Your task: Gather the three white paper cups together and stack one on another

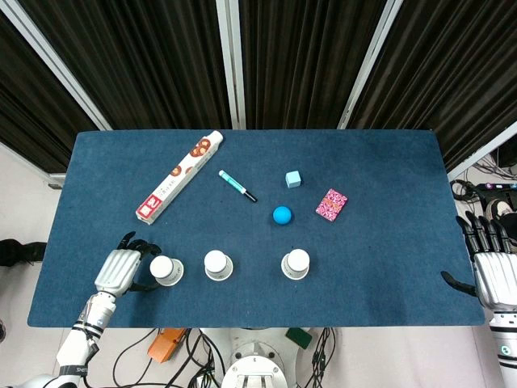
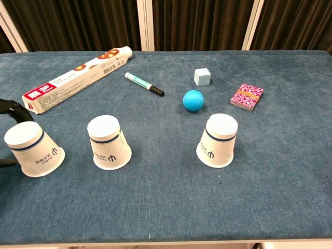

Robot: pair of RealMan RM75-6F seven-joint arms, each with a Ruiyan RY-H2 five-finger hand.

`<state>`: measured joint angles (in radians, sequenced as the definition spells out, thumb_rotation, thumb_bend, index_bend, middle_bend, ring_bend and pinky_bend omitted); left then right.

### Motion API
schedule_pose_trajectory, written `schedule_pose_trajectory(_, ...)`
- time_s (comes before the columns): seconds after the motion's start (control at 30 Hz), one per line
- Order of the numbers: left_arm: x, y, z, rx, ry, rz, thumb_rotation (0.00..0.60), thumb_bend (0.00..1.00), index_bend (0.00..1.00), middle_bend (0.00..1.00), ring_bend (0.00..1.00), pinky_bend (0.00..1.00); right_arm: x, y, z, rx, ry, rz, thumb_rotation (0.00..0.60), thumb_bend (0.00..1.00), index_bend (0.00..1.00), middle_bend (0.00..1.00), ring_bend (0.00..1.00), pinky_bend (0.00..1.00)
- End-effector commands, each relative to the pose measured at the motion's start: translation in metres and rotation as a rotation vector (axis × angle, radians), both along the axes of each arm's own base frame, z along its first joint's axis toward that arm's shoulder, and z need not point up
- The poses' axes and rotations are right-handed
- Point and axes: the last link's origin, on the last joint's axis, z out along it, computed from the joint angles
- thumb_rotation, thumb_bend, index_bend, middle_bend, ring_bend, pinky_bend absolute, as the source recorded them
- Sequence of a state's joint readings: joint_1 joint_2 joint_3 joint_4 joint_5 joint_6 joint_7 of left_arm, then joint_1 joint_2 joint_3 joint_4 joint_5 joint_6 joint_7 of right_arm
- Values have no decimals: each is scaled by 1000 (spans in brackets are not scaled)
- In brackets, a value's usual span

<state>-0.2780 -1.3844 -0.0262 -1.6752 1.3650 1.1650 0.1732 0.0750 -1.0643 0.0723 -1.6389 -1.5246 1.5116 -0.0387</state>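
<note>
Three white paper cups stand upside down in a row near the table's front edge: the left cup point(image 1: 166, 271) point(image 2: 33, 149), the middle cup point(image 1: 217, 264) point(image 2: 109, 142) and the right cup point(image 1: 296, 263) point(image 2: 219, 140). My left hand point(image 1: 121, 271) lies just left of the left cup, fingers apart. Its fingers point(image 2: 12, 108) curve past the cup's far side and the thumb sits by the near side; I see no firm grip. My right hand point(image 1: 493, 276) hovers open beyond the table's right edge, holding nothing.
A long printed box point(image 1: 178, 178) lies at the back left. Behind the cups are a green marker point(image 1: 237, 185), a light blue cube point(image 1: 293, 179), a blue ball point(image 1: 281, 214) and a pink patterned pack point(image 1: 331, 204). The table point(image 1: 388, 242) is covered in blue cloth.
</note>
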Motion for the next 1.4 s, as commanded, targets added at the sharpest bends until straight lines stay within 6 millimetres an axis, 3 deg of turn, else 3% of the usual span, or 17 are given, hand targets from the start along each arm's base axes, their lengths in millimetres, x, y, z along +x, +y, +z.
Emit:
schedule_pose_trajectory(0.03, 1, 2, 0, 8, -4, -3, 600, 151, 412, 432, 293, 52, 0, 0, 0, 0, 0, 0, 600, 227, 0, 74, 0, 42)
schedule_pose_trajectory(0.47, 13, 10, -2, 3, -24, -46, 596, 208, 457, 467, 329, 52, -2, 2, 1, -5, -3, -8, 600, 227, 0, 74, 0, 42)
schedule_pose_trajectory(0.9, 11, 11, 3, 25, -64, -42, 577, 239, 472, 475, 339, 52, -3, 2, 0, -6, -6, -9, 600, 227, 0, 74, 0, 42)
schedule_pose_trajectory(1.4, 30, 25, -17, 21, -104, -109, 574, 239, 472, 476, 337, 52, -5, 6, 2, -12, -5, -22, 600, 227, 0, 74, 0, 42)
